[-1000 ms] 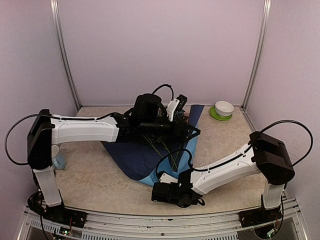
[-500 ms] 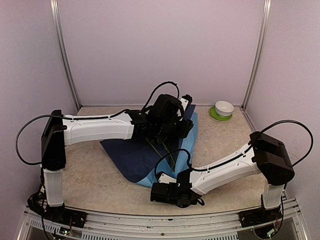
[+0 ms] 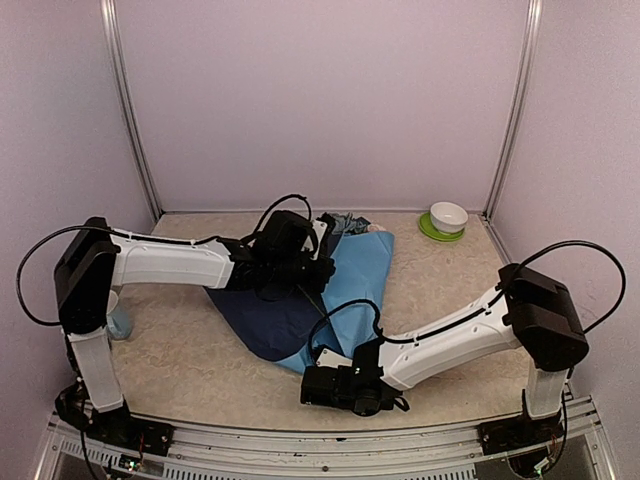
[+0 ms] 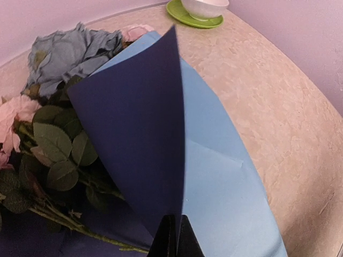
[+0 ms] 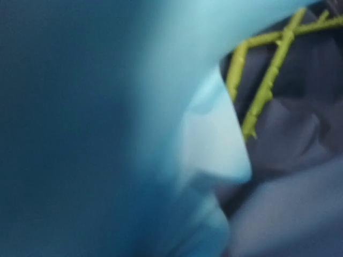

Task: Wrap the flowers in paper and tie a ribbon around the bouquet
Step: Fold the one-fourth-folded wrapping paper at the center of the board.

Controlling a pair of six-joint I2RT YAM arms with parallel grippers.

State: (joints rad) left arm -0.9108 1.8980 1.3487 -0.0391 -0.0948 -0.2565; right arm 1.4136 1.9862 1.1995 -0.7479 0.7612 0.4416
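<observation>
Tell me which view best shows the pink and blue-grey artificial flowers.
Left wrist: the pink and blue-grey artificial flowers show blooms, leaves and stems sharply. Top external shows only blooms past the blue paper sheet; right wrist, only blurred green stems.

1. Our left arm [image 3: 165,262] rises from its base at the near left, then stretches level towards the middle, its wrist tipped downward.
2. Our left gripper [image 4: 172,239] has its fingers pinched together on a fold of the paper [image 4: 225,176].
3. Our right arm [image 3: 450,335] bends at the elbow and slopes down towards the near middle.
4. Our right gripper [image 3: 318,386] sits low there; we cannot tell how its jaws stand.
</observation>
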